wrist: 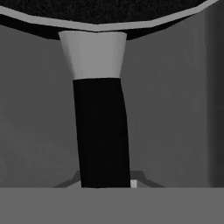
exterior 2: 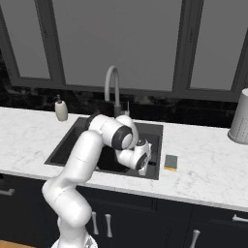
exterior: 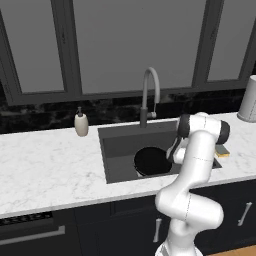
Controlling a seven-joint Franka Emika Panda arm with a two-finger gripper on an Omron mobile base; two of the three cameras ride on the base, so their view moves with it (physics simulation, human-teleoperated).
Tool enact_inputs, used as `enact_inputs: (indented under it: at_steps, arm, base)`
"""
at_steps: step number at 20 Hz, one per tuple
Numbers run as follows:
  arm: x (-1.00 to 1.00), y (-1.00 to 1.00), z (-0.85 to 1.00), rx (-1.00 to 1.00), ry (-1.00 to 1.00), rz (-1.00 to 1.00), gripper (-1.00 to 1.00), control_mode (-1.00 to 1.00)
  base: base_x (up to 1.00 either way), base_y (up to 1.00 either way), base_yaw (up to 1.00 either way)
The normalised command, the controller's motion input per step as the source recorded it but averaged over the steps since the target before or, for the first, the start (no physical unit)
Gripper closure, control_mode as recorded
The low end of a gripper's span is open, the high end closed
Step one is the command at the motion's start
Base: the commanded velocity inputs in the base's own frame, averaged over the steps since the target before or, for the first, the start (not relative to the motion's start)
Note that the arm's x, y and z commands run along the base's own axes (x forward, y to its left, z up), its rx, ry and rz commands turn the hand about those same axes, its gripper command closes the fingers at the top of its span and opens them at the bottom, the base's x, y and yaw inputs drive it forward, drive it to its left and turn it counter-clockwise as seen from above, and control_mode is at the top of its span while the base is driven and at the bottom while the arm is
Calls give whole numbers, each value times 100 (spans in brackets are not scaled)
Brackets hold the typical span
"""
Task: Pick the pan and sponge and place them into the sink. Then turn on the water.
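The black pan lies inside the dark grey sink, toward its front right. In the hand view its straight black handle runs up from between my fingers to the pan's rim. My gripper is shut on that handle, low in the basin at the pan's right side. The sponge, yellow with a grey-green top, lies on the marble counter just right of the sink; it shows again in the right base view. No water runs from the gooseneck faucet.
A beige soap dispenser stands on the counter behind the sink's left corner. A grey cylindrical canister stands at the far right of the counter. Dark windows and a black backsplash close off the back. The faucet rises behind the basin.
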Motion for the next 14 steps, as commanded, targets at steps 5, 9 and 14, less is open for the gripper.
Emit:
enact_inputs:
  at_steps: [5, 9, 14]
  arm:
    - [33, 14, 0, -3, 23, -4, 100, -100]
    - [34, 0, 0, -3, 16, -7, 100, -100]
    - [18, 7, 0, -1, 4, -3, 100, -100]
  base:
    - [0, 0, 0]
    - [0, 0, 0]
    - [0, 0, 0]
